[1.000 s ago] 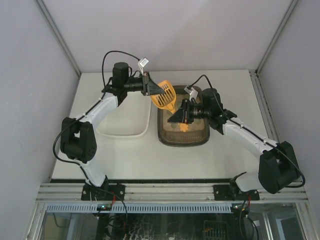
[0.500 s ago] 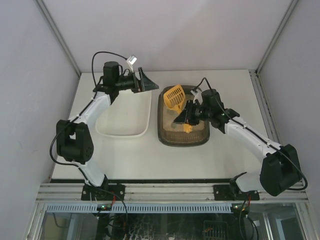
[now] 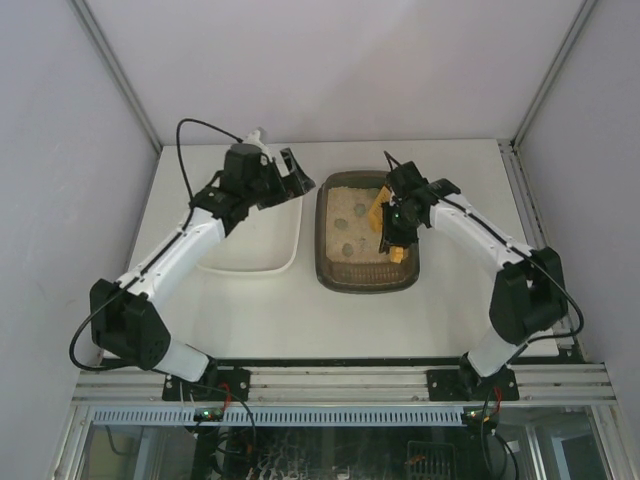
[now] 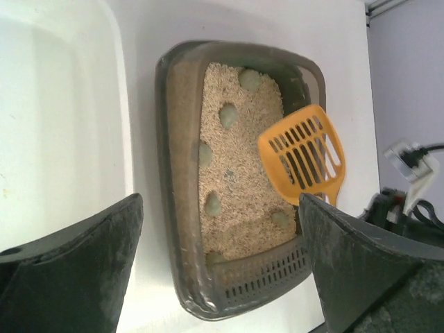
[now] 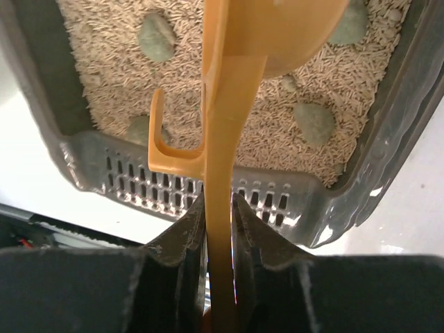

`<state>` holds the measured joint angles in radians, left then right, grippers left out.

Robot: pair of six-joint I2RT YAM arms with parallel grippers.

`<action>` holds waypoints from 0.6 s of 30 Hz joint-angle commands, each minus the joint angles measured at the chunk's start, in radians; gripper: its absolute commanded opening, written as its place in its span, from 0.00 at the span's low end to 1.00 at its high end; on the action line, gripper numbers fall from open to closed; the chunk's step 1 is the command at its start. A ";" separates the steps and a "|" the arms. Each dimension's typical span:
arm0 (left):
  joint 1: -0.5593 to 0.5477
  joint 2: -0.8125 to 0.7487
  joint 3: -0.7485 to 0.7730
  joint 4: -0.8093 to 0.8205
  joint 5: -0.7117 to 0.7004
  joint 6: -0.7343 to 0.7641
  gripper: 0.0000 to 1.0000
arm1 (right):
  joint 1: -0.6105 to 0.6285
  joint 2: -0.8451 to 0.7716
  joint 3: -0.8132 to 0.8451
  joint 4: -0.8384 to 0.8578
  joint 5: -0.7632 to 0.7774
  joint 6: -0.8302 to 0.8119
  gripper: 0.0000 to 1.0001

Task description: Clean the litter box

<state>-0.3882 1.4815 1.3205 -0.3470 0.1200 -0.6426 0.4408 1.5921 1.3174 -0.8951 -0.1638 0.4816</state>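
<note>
Nearest to the arm bases, the white counter (image 3: 300, 320) carries two trays side by side, a little apart, about in its middle. On the left is the white rectangular plastic tray (image 3: 245, 250), and on the right is the dark brown-olive rectangular plastic litter box (image 3: 366, 283) with rounded corners and a slotted wall at its near end. It holds tan sandy litter, and several grey-green rounded clumps (image 4: 227, 114) lie on this litter, spread along its length. Above the right half of the box is the right pincer (image 5: 218, 200), pressed together on the flat handle of the orange plastic scoop with a slotted head (image 4: 303, 156). The handle stands on edge between the two fingers and a small hook sticks out from its side. The scoop head is over the litter a little right of the box's middle; whether it touches the litter I cannot tell. Farther back, the left pincer (image 3: 295, 172) hangs above the far right corner of the white tray, its fingers spread wide and with nothing between them.
</note>
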 commanded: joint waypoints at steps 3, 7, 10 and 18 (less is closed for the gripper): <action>-0.076 -0.111 -0.193 0.061 -0.273 -0.287 1.00 | 0.008 0.127 0.162 -0.108 0.057 -0.098 0.00; -0.112 -0.086 -0.231 0.068 -0.312 -0.330 0.99 | 0.024 0.163 0.191 -0.103 0.033 -0.108 0.00; -0.122 -0.056 -0.244 0.083 -0.288 -0.392 0.97 | 0.041 0.175 0.198 -0.090 0.003 -0.110 0.00; -0.140 0.097 -0.151 0.026 -0.208 -0.418 0.95 | 0.075 0.227 0.222 -0.077 -0.031 -0.107 0.00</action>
<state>-0.5182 1.5116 1.1004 -0.3099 -0.1226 -1.0210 0.5049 1.8042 1.4921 -0.9886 -0.1707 0.3958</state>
